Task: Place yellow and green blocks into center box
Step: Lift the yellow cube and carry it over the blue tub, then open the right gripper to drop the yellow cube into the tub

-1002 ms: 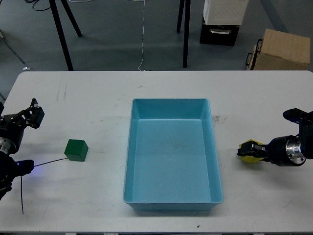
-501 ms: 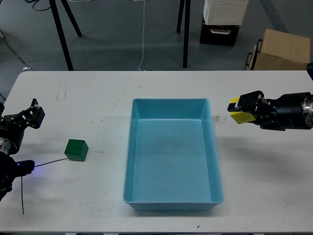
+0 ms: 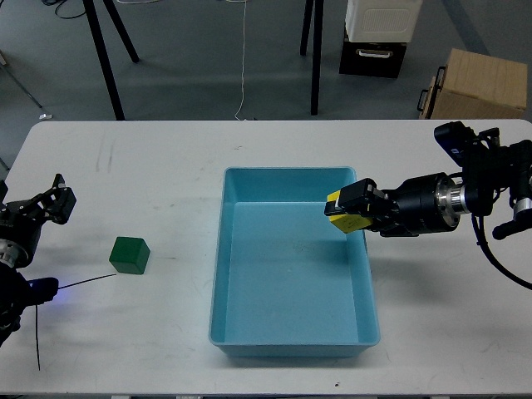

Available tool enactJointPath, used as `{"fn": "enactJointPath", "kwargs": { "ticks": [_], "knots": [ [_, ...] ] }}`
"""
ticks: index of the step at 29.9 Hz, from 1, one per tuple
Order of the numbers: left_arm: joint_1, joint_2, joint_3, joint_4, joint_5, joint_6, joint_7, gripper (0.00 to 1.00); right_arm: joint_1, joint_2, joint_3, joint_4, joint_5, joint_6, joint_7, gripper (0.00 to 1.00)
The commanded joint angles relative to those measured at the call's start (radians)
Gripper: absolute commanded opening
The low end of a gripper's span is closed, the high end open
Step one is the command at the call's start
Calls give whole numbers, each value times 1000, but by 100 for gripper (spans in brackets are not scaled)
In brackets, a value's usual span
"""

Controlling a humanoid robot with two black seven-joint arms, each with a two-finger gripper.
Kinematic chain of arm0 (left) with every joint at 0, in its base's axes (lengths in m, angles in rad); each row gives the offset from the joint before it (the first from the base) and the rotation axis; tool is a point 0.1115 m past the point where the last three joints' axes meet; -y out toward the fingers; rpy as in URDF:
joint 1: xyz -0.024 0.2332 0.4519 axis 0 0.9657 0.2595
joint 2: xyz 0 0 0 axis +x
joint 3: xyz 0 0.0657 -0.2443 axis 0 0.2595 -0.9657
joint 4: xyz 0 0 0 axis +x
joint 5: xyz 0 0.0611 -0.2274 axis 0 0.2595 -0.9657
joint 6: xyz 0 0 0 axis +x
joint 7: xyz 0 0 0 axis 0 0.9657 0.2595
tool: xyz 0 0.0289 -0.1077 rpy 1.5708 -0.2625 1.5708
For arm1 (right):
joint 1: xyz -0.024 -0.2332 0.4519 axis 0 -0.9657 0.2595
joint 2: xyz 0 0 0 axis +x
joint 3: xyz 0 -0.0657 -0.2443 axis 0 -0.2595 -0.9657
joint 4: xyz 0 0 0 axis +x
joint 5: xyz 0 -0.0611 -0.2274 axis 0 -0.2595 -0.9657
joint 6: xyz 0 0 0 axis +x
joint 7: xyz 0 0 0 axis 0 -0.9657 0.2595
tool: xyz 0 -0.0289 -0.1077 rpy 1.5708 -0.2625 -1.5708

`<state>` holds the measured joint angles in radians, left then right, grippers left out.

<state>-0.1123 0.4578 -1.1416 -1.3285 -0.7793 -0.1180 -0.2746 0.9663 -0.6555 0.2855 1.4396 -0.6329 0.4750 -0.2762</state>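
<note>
A blue box [image 3: 293, 342] sits in the middle of the white table. My right gripper [image 3: 345, 209] is shut on the yellow block [image 3: 341, 214] and holds it above the box's right rim, over the inside. The green block [image 3: 130, 254] rests on the table left of the box. My left gripper [image 3: 56, 199] is at the far left edge, above and left of the green block, with its fingers spread and empty.
A thin black cable [image 3: 75, 281] runs from the left arm toward the green block. Beyond the table's far edge stand black stand legs [image 3: 106, 58], a wooden cabinet [image 3: 478, 85] and a white and black case [image 3: 378, 35].
My right gripper has carried the yellow block up and to the left, from the table right of the box to over the box's right rim. The left arm has barely moved.
</note>
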Motion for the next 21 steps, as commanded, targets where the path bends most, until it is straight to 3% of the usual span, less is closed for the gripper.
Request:
{"fn": "enactJointPath", "kwargs": {
  "ticks": [1,7,12,13,16,21],
  "knots": [
    [0,2,-1,0,0,0,2,100,2,71,-2,-71,-1,-3,-1,49],
    [0,4,-1,0,0,0,2,100,2,143,-3,-113,-1,-4,-3,51],
    [0,6,-1,0,0,0,2,100,9,146,-2,-114,2,-4,-3,61],
    [0,4,-1,0,0,0,2,100,11,146,0,-114,4,-4,-3,65],
    [0,4,-1,0,0,0,2,100,14,145,0,-113,7,-4,-3,94],
    [0,6,-1,0,0,0,2,100,19,139,0,-111,13,5,-6,97]
  ]
}}
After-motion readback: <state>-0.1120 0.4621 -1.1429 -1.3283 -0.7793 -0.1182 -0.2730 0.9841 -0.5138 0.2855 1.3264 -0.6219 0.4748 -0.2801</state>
